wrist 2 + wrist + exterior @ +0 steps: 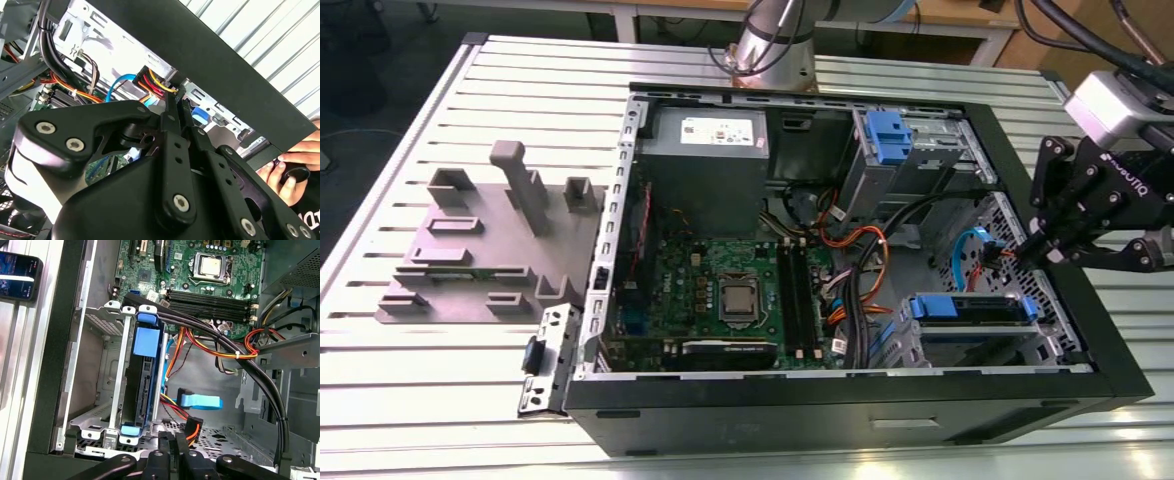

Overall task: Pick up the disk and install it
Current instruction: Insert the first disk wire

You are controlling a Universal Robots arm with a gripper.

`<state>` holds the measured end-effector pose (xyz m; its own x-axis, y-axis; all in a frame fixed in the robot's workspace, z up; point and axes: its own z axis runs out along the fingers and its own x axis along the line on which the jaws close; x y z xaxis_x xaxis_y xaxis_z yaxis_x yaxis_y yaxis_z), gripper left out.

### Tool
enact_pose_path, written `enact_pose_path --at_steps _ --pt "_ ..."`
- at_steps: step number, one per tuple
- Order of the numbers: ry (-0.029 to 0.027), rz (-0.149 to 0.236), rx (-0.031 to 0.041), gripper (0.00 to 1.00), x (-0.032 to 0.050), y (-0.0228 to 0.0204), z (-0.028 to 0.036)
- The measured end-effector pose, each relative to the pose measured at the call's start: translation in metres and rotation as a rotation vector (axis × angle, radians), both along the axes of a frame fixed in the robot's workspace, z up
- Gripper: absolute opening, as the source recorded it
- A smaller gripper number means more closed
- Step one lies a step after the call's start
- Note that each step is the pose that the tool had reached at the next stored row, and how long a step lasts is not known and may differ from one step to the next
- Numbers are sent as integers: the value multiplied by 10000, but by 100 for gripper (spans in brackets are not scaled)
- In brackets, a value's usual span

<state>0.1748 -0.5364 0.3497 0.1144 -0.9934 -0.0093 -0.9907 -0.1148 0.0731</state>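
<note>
Disk (pixel 144 382) edge-up, lengthwise in cage (pixel 116 390)

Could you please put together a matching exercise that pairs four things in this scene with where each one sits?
Things:
1. the disk
2. the claw
3. the power-supply box
4. the grey fixture block

Places:
A. on the slatted table, outside the computer case, at the exterior view's left
B. inside the case, beside the motherboard
C. in the metal drive cage, framed by its blue carrier
D. above the case's wall at the exterior view's right

Pairs: 1-C; 2-D; 3-B; 4-A
</note>
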Motion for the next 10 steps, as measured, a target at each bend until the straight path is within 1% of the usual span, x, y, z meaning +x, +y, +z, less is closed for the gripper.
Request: enact_pose_path --at_steps 2,5,10 --pt "-7 0 -23 17 -18 0 0" --pt "-34 -2 -59 17 -69 0 1" --pt "-63 -1 -103 17 -145 -2 2"
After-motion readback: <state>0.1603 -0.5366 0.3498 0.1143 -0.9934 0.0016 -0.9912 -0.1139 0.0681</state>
